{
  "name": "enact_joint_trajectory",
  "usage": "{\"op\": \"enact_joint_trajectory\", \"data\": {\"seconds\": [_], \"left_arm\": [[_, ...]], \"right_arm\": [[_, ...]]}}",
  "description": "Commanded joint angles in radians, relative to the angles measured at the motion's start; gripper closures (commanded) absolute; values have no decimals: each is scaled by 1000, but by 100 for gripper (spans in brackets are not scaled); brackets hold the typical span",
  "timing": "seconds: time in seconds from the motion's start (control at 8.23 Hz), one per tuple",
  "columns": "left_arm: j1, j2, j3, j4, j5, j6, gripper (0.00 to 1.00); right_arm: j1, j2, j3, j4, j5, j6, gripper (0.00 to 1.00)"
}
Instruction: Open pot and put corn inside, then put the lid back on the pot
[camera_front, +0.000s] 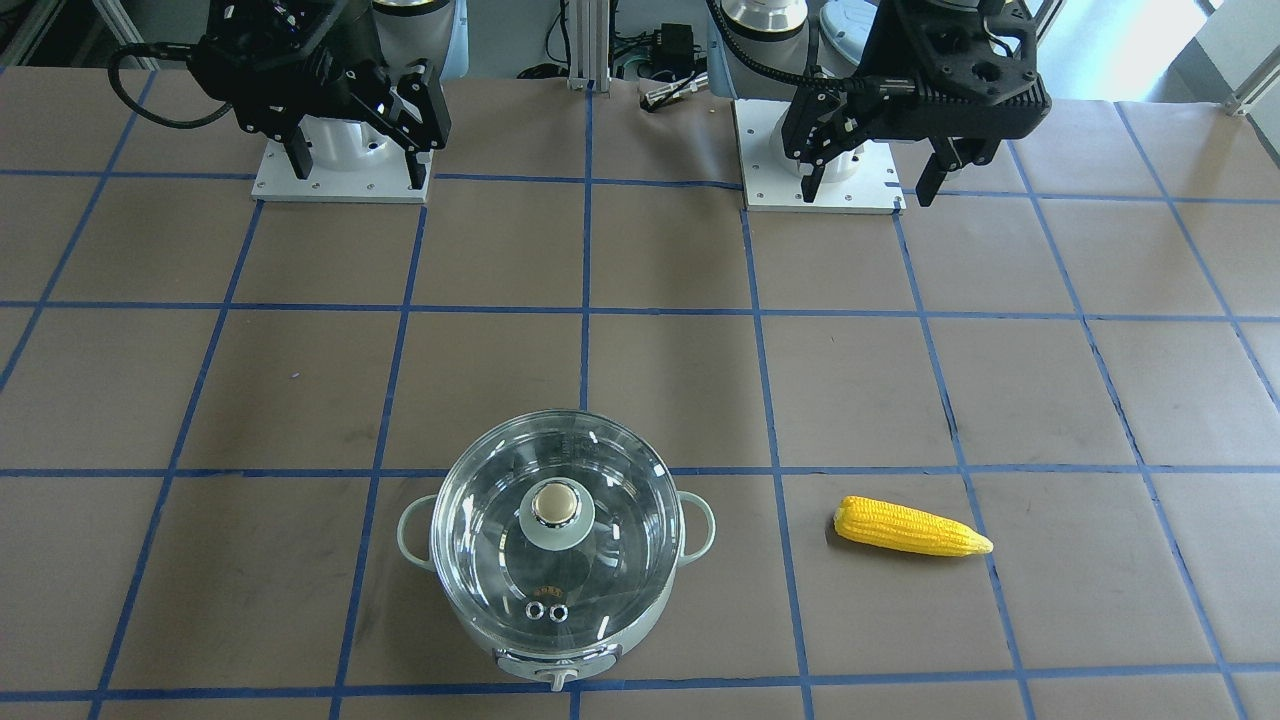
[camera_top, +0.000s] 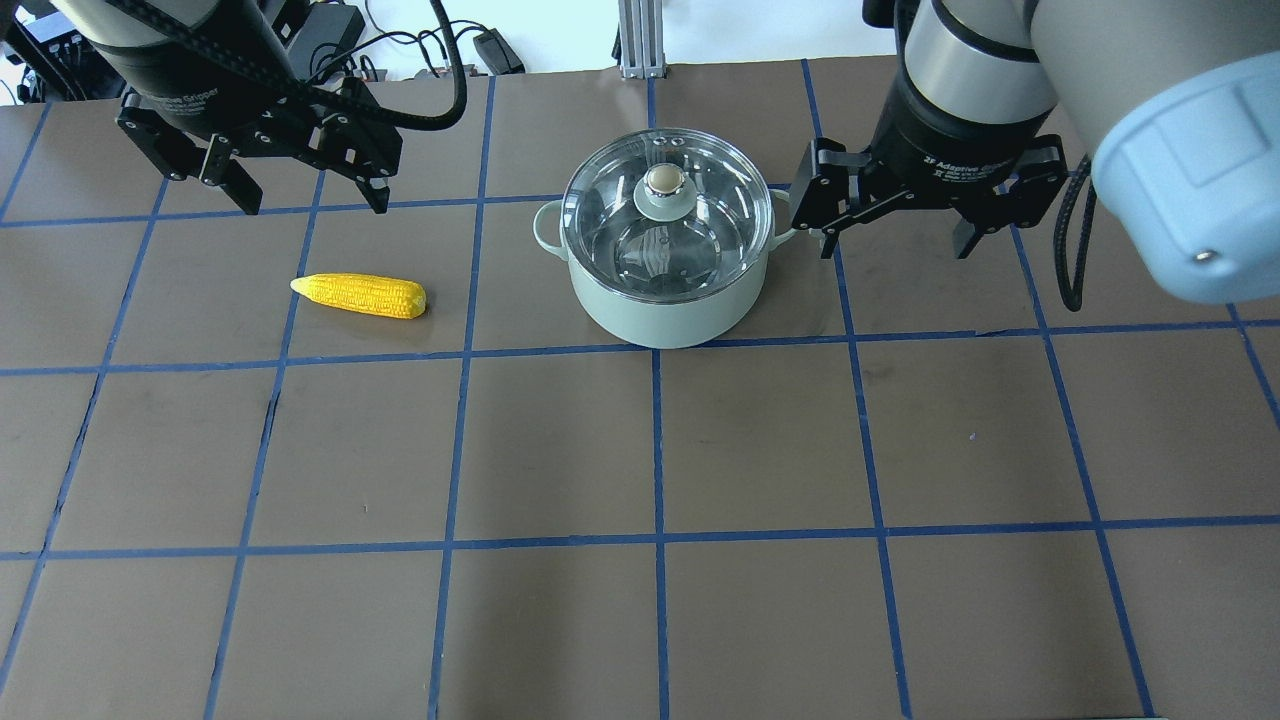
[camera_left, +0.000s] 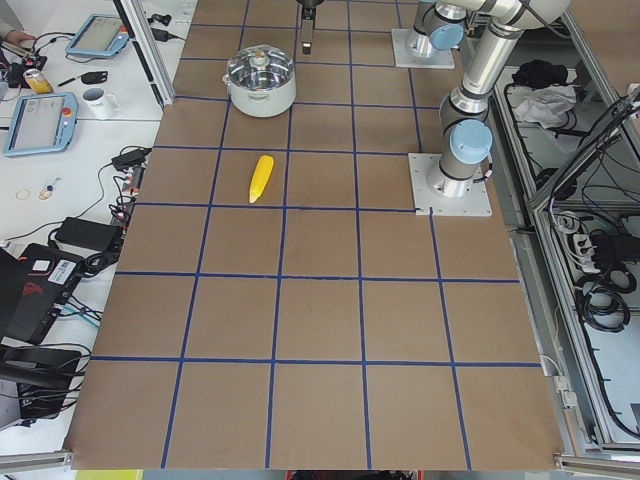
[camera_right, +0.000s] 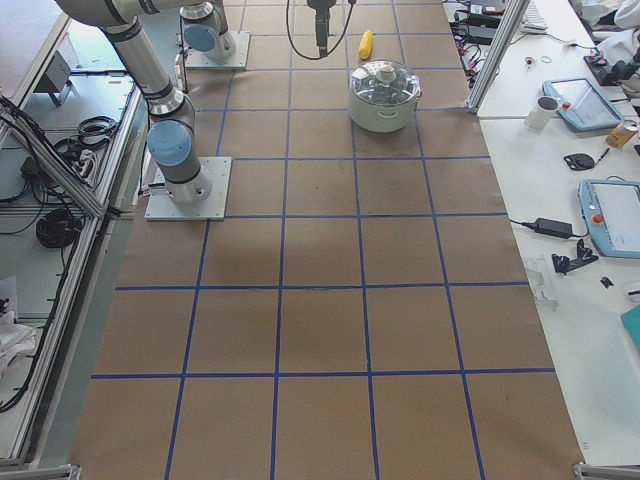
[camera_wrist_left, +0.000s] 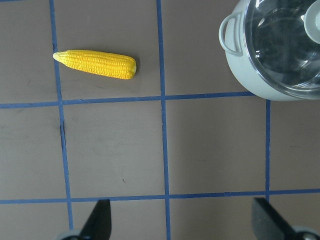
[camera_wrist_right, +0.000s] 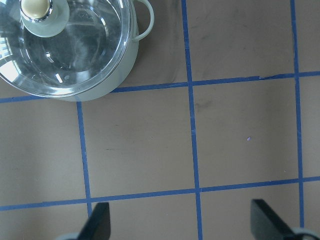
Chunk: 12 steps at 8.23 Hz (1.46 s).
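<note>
The pale mint-green pot (camera_top: 665, 312) stands on the table with the clear glass lid (camera_top: 700, 235) on it, knob (camera_top: 663, 181) up. The yellow corn (camera_top: 360, 296) lies on the table to the pot's left, apart from it. My left gripper (camera_top: 312, 205) is open and empty, held in the air above the table near the corn. My right gripper (camera_top: 895, 250) is open and empty, high in the air, well back from the pot towards my base. The front view shows the pot (camera_front: 600, 655), the lid (camera_front: 480, 540), the corn (camera_front: 912, 527), my left gripper (camera_front: 868, 190) and my right gripper (camera_front: 360, 172).
The table (camera_top: 660, 450) is brown paper with a blue tape grid. The arm bases (camera_front: 820, 170) stand on white plates at the robot's side. Side benches hold tablets and a mug (camera_right: 545, 112) beyond the table's edge.
</note>
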Motion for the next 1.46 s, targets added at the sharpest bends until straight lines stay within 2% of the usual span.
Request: {"op": "enact_joint_trajectory", "data": {"seconds": [0.0, 0.73, 0.97, 1.22, 1.34], "left_arm": [[1, -1, -2, -4, -75, -8, 0], [1, -1, -4, -7, -70, 38, 0], [4, -6, -5, -6, -14, 79, 0], [24, -33, 5, 13, -3, -9, 0], [31, -50, 5, 30, 1, -81, 0]], "right_arm": [[1, 1, 2, 0, -1, -1, 0], [1, 5, 2, -1, 2, 1, 0], [1, 5, 2, 3, 0, -2, 0], [1, 21, -8, -1, 0, 1, 0], [1, 62, -58, -4, 0, 11, 0]]}}
